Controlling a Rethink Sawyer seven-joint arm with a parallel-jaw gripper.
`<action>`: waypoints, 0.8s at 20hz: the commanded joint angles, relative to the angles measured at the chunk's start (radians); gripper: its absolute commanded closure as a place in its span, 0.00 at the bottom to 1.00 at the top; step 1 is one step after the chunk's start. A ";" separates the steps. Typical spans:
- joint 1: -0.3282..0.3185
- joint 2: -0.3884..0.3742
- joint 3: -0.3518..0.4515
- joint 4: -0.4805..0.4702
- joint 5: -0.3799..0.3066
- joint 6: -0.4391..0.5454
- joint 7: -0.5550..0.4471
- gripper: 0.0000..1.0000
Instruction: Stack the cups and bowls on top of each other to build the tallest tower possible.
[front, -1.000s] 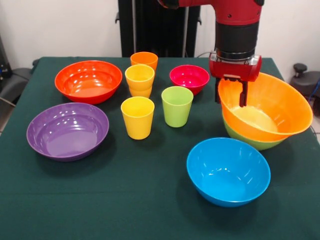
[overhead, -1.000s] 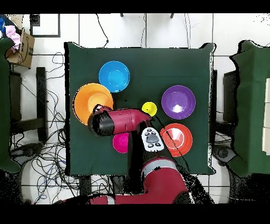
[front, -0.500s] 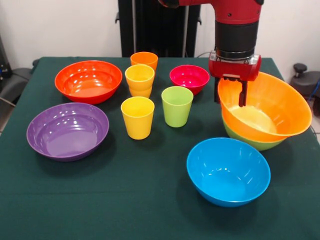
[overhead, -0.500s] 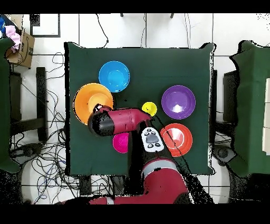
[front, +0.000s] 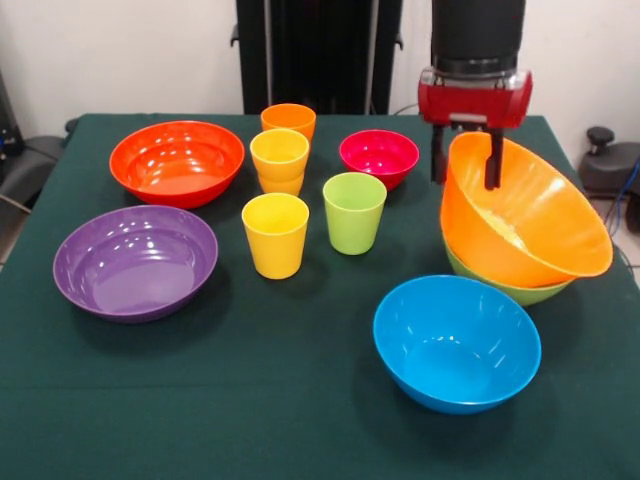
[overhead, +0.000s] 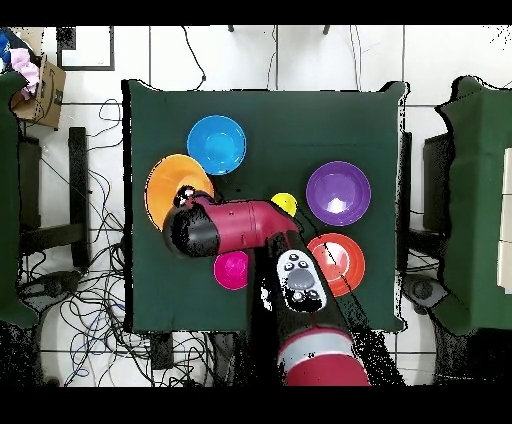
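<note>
Fingers (front: 437, 155) of the gripper (front: 464, 158) straddle the far rim of the large glossy orange plastic bowl (front: 525, 215), tilted mouth-forward over the lime-green bowl (front: 505, 287); overhead, the arm hides that green bowl.

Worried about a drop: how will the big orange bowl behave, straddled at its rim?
The orange bowl already rests tilted on the green bowl, so it may rock. Its glossy plastic looks slippery yet stiff. It probably settles back into the green bowl.
</note>
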 joint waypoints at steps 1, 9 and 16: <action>-0.060 -0.150 0.147 0.089 0.058 0.174 -0.064 0.00; -0.076 -0.156 0.168 0.103 0.051 0.180 -0.060 0.00; -0.106 -0.224 0.190 0.126 0.064 0.244 -0.082 0.00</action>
